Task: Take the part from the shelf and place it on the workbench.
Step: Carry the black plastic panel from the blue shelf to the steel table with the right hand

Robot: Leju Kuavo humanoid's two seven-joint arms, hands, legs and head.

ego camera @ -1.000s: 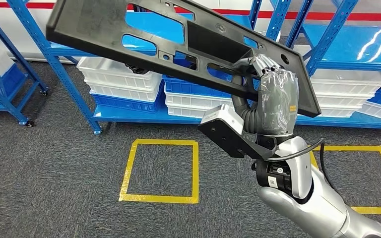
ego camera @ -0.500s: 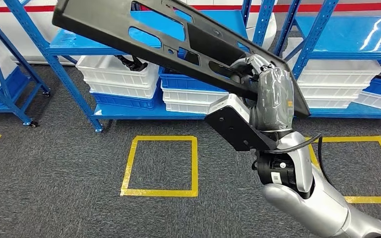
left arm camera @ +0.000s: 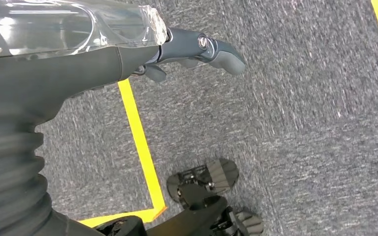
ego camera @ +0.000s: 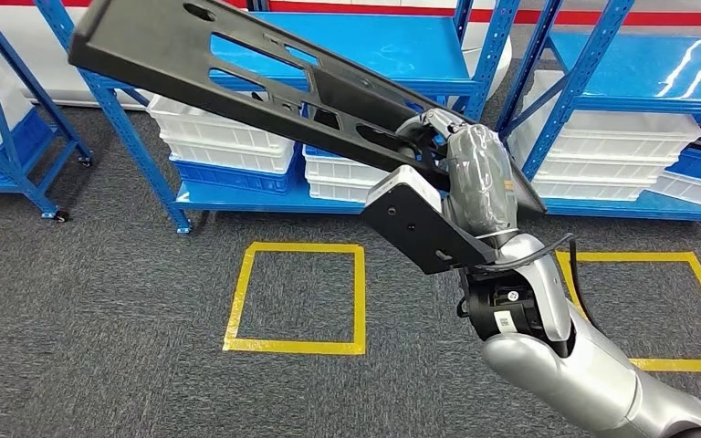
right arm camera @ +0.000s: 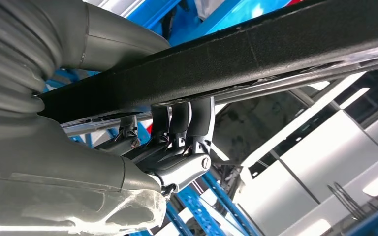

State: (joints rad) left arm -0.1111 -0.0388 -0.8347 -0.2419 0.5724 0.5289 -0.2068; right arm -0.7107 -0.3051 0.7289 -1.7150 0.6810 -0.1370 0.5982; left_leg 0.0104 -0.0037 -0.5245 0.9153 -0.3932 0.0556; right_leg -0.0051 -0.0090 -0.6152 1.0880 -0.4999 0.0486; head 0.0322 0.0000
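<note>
step: carrying, part off the shelf | right hand (ego camera: 475, 173) is gripping the long black part (ego camera: 265, 82) near one end, fingers (right arm camera: 182, 123) hooked over its edge, raised in front of the blue shelf (ego camera: 402, 46) | left hand (left arm camera: 128, 49) is hanging empty, fingers apart | next: turning to find the bench, keeping the part level

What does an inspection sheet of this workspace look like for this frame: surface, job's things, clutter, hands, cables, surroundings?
Surface: grey carpet floor with a yellow taped square; no workbench seen.
Job's things: long black part with cut-outs, held tilted in the air in front of the shelving.
Clutter: nothing seen.
Hands: right hand grips the part near one end, fingers hooked over its edge; left hand hangs over the carpet holding nothing, fingers loosely extended.
Cables: black cable looped at the right wrist.
Surroundings: blue shelf racks holding stacked white bins.
</note>
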